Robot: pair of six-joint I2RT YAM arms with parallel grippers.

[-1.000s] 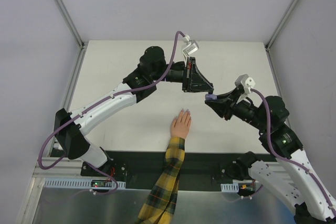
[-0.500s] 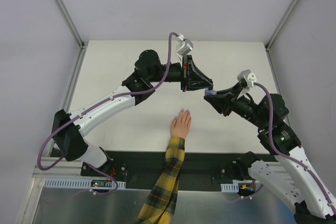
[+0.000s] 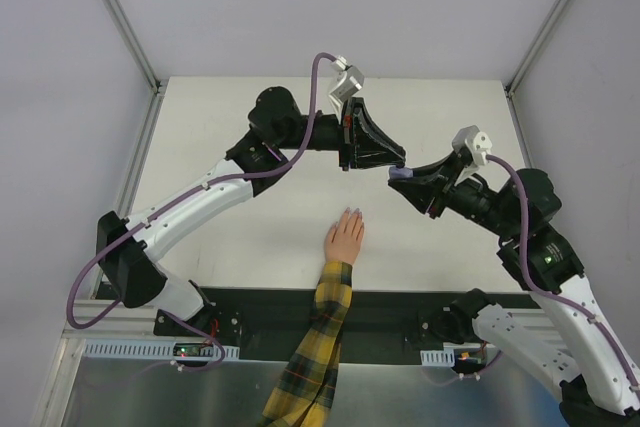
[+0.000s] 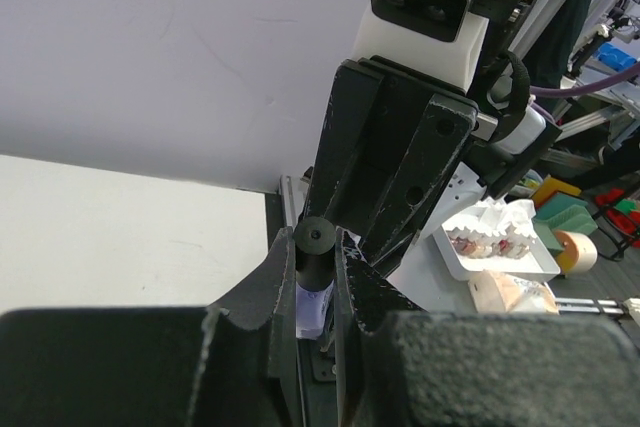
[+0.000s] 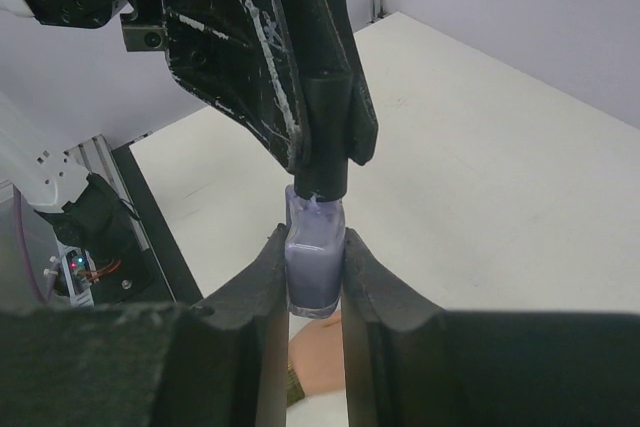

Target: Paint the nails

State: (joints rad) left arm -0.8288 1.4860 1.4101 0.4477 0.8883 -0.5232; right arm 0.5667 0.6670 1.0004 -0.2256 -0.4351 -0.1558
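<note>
Both wrists have crept toward the far edge of the table (image 3: 230, 127), and the left one has rolled a little, carrying bottle and cap with them. The right tool (image 5: 315, 282) is clamped on the purple bottle (image 5: 315, 252), holding it upright in the air over the table's middle. The left tool (image 4: 315, 282) is clamped on the black cap (image 4: 315, 239) from the side. A sliver of pale neck shows under the cap in the right wrist view, so the thread may be partly undone, though I cannot be sure.

The nails (image 3: 352, 214) wait at the fingertips of the hand (image 3: 345, 239), which lies flat by the middle of the near edge, fingers toward the far edge, apart from the bottle on its near side.

Judging by this, the step is unscrewing. To do it well:
- Keep the right grip firm and the bottle vertical.
- Turn the cap about its own axis, not sideways.
- Once it is loose, lift straight up along the neck so the brush clears without scraping or dripping.
- Do not tilt the open bottle over the hand.
</note>
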